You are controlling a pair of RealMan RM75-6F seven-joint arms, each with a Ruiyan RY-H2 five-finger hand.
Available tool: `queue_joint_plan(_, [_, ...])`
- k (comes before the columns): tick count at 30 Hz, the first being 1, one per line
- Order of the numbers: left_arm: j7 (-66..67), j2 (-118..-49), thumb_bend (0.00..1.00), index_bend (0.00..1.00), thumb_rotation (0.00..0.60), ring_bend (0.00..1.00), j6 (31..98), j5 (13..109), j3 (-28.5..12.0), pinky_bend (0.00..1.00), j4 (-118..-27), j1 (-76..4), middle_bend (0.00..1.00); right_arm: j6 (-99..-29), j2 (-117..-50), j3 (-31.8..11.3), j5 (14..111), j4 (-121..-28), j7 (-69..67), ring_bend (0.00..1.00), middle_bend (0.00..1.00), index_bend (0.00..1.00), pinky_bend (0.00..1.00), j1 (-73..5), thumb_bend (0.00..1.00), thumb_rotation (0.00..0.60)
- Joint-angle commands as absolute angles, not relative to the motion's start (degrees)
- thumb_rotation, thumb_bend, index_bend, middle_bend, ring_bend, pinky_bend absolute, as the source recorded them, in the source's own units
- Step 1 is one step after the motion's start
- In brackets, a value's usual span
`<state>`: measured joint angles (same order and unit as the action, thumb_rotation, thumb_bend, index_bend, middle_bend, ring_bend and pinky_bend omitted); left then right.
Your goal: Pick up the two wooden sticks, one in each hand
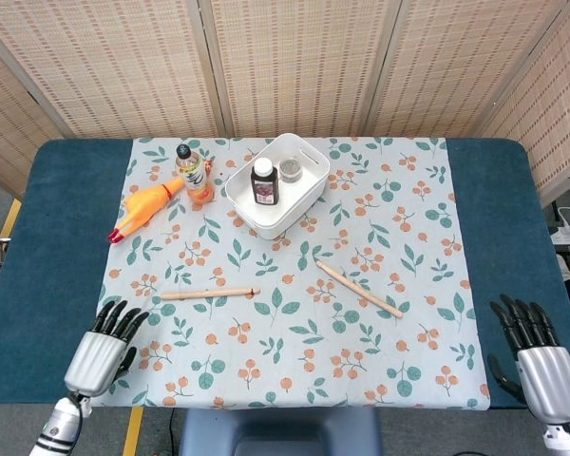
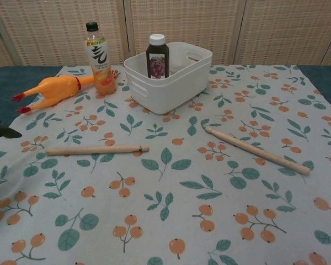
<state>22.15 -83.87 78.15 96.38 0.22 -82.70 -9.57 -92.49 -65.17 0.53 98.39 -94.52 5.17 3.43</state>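
Sticks: 2 on cloth mid-table. Left stick [image 1: 210, 294] axis left-right, far-right of left hand [image 1: 102, 354]. Right stick [image 1: 359, 288] diagonal, far-left of right hand [image 1: 537, 366]. Both hands empty, fingers spread.

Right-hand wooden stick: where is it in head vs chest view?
Head view: right stick lies diagonally, right of centre on the cloth.
Chest view: right stick runs diagonally across the right half.
Shared landmark: white bin, up-left of it in both.

Rubber chicken [image 1: 144, 206], orange drink bottle [image 1: 195, 175], white bin [image 1: 309, 178] holding dark bottle [image 1: 264, 181]
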Motion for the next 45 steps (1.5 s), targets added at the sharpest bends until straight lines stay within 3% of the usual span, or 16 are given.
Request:
queue_joint_plan(1, [25.33, -87.30, 0.46, 0.18, 0.600, 0.10, 74.36, 93.98, -1.60, 0.12, -81.18, -12.37, 0.21, -91.40, -65.68, -0.04, 97.91, -95.50, 6.34, 0.00, 0.00, 0.00, 0.00, 2.60, 0.36, 0.600])
queue_joint_plan(10, [25.29, -93.92, 0.46, 0.25, 0.600, 0.14, 70.63, 91.04, -5.08, 0.14, -75.71, -17.64, 0.30, -87.00, -67.20, -1.05, 95.67, -95.81, 10.22, 0.00, 0.00, 0.00, 0.00, -0.12, 0.36, 0.600])
queue_joint_plan(16, [26.41, -97.11, 0.46, 0.25, 0.600, 0.15, 69.20, 89.08, -6.65, 0.14, -71.12, -20.29, 0.30, -85.15, -67.59, -1.37, 94.25, -95.67, 11.59, 0.00, 0.00, 0.00, 0.00, -1.29, 0.36, 0.600])
queue_joint_plan(32, [25.31, -105.30, 0.46, 0.30, 0.600, 0.18, 67.13, 85.52, -7.03, 0.16, -58.38, -24.65, 0.34, -84.47, -67.97, -1.34, 92.09, -94.89, 12.49, 0.00, 0.00, 0.00, 0.00, -2.07, 0.36, 0.600])
queue_joint_plan(45, [29.62, -109.12, 0.46, 0.43, 0.600, 0.26, 67.17, 83.77, -6.85, 0.16, -52.53, -26.50, 0.49, -83.84, -67.31, -1.20, 90.29, -95.03, 12.70, 0.00, 0.00, 0.00, 0.00, -2.32, 0.36, 0.600])
